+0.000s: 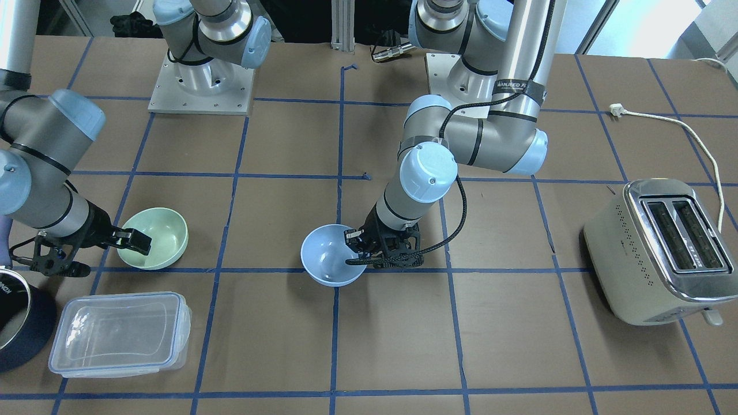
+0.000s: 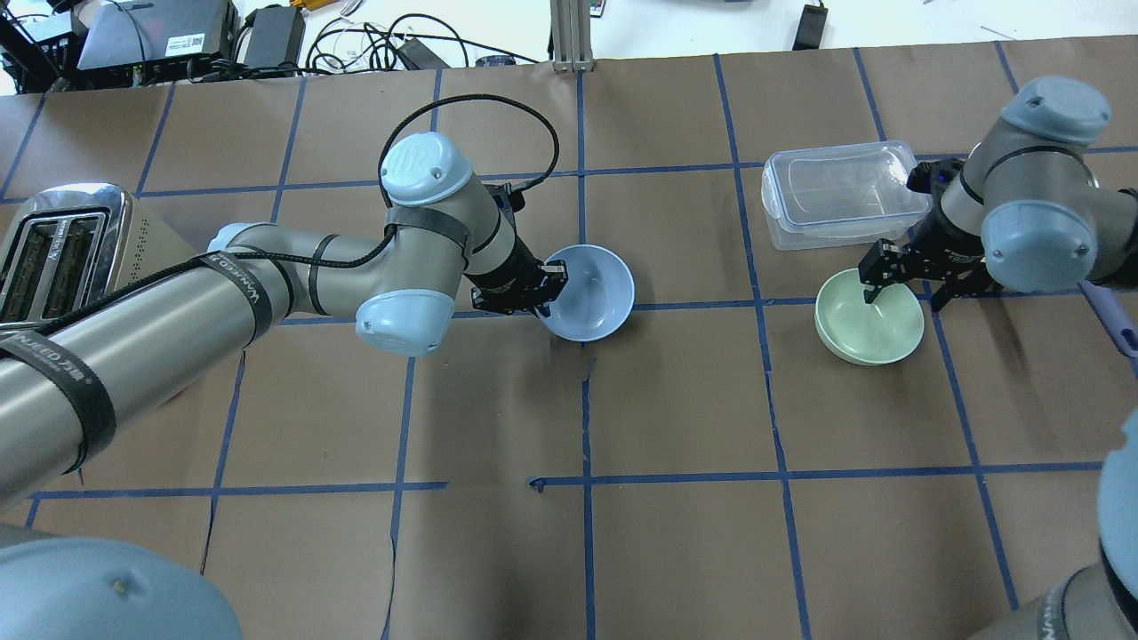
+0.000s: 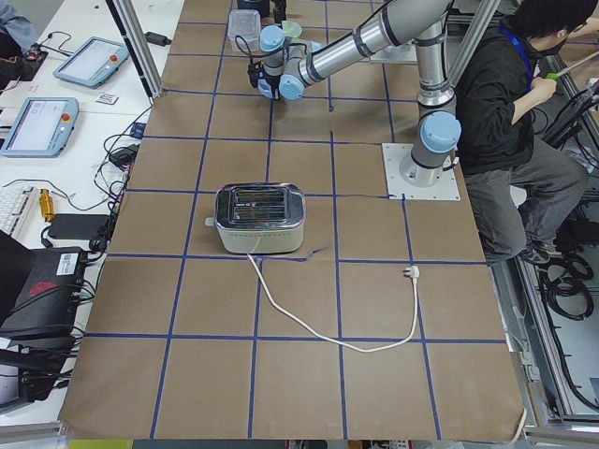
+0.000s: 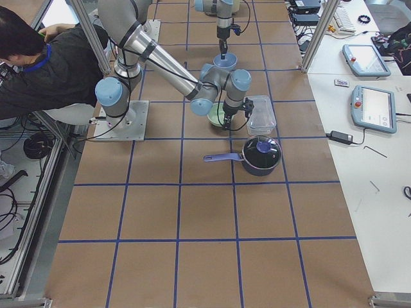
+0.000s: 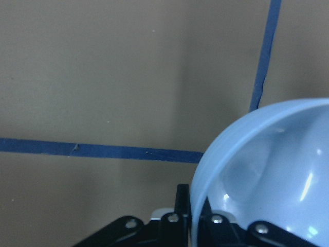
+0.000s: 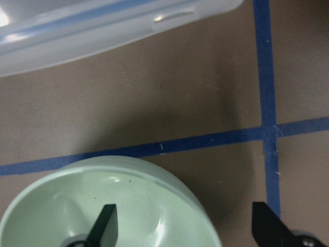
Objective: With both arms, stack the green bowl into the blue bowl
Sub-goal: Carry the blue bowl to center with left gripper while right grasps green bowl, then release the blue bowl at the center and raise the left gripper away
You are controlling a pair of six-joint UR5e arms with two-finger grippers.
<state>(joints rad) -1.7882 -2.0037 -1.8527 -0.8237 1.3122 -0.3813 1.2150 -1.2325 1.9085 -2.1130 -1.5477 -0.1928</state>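
The blue bowl (image 1: 327, 262) sits near the table's middle and looks slightly tilted. My left gripper (image 1: 353, 242) is shut on its rim on the robot's left side; the left wrist view shows the rim (image 5: 267, 170) pinched between the fingers. The green bowl (image 1: 158, 242) sits far off on my right side, upright on the table. My right gripper (image 1: 135, 241) is open and straddles its rim. In the right wrist view one finger (image 6: 107, 224) is inside the green bowl (image 6: 128, 200) and the other finger (image 6: 267, 221) is outside it.
A clear lidded container (image 1: 118, 331) lies just beyond the green bowl, with a dark pot (image 1: 17, 323) beside it. A toaster (image 1: 663, 248) with a white cord (image 1: 692, 129) stands on my left side. A person sits behind the robot's base (image 4: 38, 70).
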